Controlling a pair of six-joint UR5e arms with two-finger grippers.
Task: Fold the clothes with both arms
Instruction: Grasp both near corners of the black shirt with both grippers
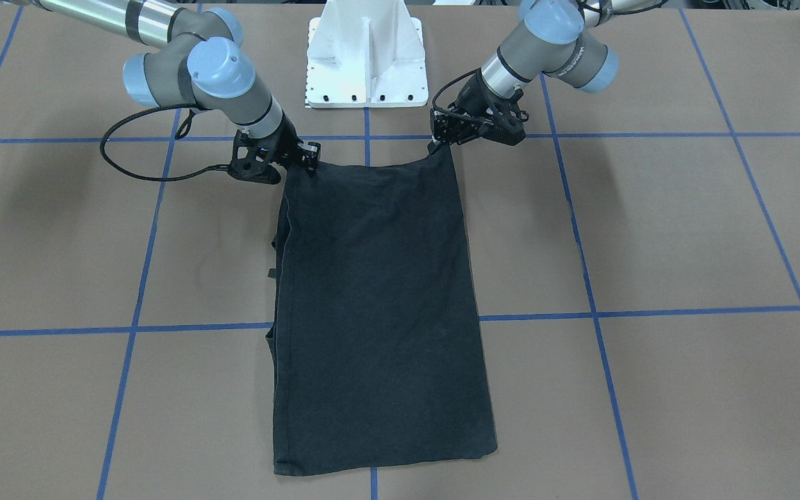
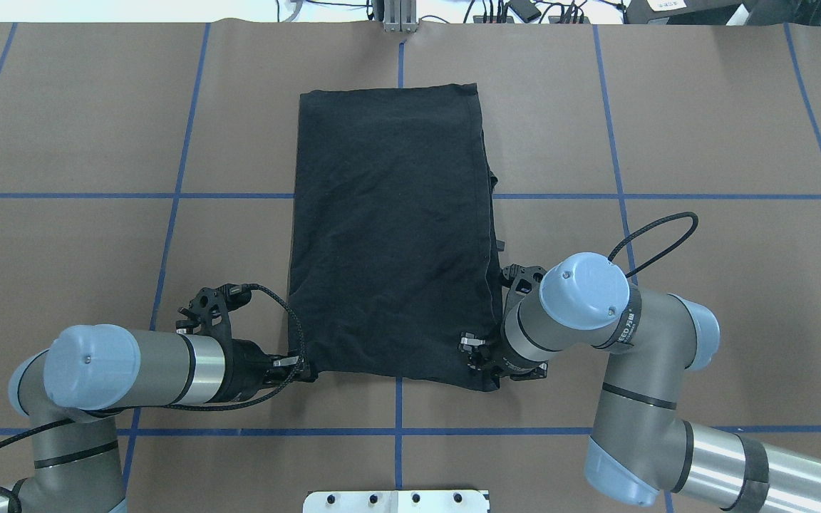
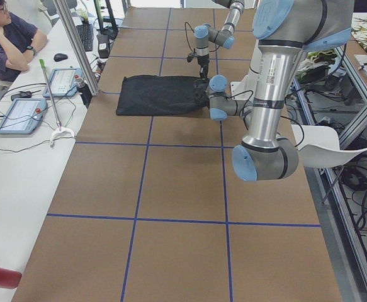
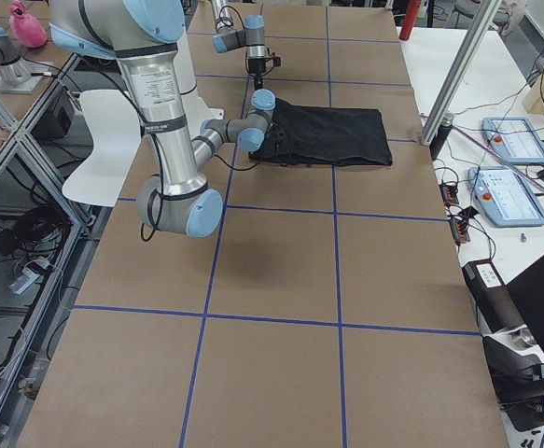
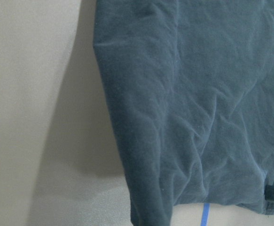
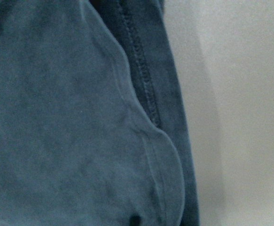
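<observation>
The black T-shirt [image 1: 379, 312] lies folded into a long rectangle on the brown table, running away from the robot; its logo is hidden. It also shows in the overhead view [image 2: 389, 228]. My left gripper [image 2: 303, 370] is shut on the shirt's near left corner, seen in the front-facing view [image 1: 442, 144] as well. My right gripper [image 2: 478, 358] is closing on the near right corner, in the front-facing view [image 1: 310, 163] too. The near edge sags slightly between the two grippers. Both wrist views show only dark cloth [image 5: 198, 117] [image 6: 57, 117] over the table.
The white pedestal base [image 1: 365, 62] stands just behind the grippers. Blue tape lines [image 2: 97, 195] grid the table. A seated operator [image 3: 7, 38] and control tablets [image 3: 19, 114] are at a side desk beyond the far edge. A metal pole [image 4: 458, 65] stands there.
</observation>
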